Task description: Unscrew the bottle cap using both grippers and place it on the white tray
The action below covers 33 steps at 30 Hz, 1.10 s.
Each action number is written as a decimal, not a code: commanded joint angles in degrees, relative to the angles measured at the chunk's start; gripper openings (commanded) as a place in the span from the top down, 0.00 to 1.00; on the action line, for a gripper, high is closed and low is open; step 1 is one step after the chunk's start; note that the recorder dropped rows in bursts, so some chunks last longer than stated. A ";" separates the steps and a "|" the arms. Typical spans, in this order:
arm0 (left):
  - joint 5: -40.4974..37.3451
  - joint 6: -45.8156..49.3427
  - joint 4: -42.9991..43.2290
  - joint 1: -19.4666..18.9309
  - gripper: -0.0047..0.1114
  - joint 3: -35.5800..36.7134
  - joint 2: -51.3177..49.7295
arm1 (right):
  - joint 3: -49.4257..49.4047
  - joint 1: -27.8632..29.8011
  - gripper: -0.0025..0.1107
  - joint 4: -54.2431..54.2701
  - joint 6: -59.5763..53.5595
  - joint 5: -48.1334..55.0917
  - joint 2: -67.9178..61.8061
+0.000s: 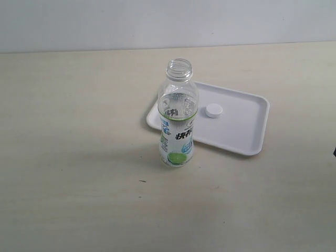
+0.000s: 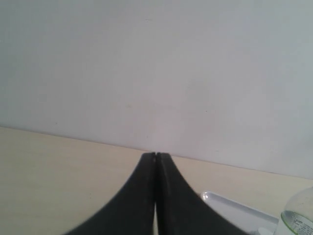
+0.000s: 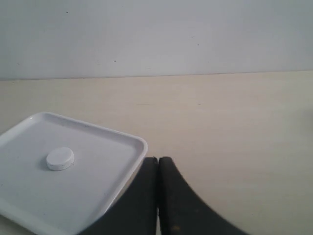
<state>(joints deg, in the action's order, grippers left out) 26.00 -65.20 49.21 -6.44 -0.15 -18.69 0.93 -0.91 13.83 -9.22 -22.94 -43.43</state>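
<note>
While the bottle [image 1: 178, 118] stands upright near the middle of the pale table [image 1: 79, 157], its threaded mouth is open to the air. Clear above and wrapped lower down in a white-and-green label, it shows a green lime near its base. Seen from the room camera, the white tray [image 1: 247, 134] lies flat on the table at about 2 o'clock from the bottle. The tray's left end is partly hidden behind the bottle's body. The bottle cap [image 1: 213, 111] rests flat on the tray's floor, also at roughly 2 o'clock from the bottle and clear of the rim on all sides.

The left end effector [image 2: 155, 155] is closed, its two black fingers pressed together tip to tip with nothing between them. It faces the plain wall [image 2: 156, 73], and its camera catches a corner of the tray and the bottle's shoulder. The right end effector [image 3: 157, 159] is likewise closed and empty, fingers meeting along a thin seam. Its tips are held well above the table, with the cap lying well apart from them.
</note>
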 commanded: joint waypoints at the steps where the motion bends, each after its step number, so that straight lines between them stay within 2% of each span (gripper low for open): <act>1: -0.18 0.04 0.17 -0.22 0.96 0.15 0.37 | -0.22 -0.06 0.98 -0.34 -0.10 -0.77 0.27; 4: -0.18 0.04 0.17 -0.22 0.96 0.15 0.37 | -0.22 -0.06 0.98 -0.35 -1.66 -0.45 2.75; 7: -0.33 0.04 0.15 -0.22 0.96 0.15 0.37 | -0.26 0.05 0.98 -0.51 -2.03 10.83 16.77; 10: -0.33 0.04 0.15 -0.22 0.96 0.15 0.37 | -0.93 1.27 0.98 -0.35 0.94 13.71 29.49; 14: -0.33 0.04 0.15 -0.22 0.96 0.15 0.37 | -0.93 1.67 0.98 -1.04 -0.66 25.77 42.11; 17: -0.31 0.04 1.59 -0.22 0.96 0.15 0.37 | -0.93 1.67 0.98 -1.33 -1.14 30.03 43.43; 33: -0.31 0.04 2.05 -0.22 0.96 0.15 0.37 | -0.93 1.67 0.98 -2.43 -1.14 29.46 43.43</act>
<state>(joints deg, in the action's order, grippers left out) 25.59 -65.20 51.38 -6.44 -0.15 -18.60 0.31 0.48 13.36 -9.93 7.22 -0.36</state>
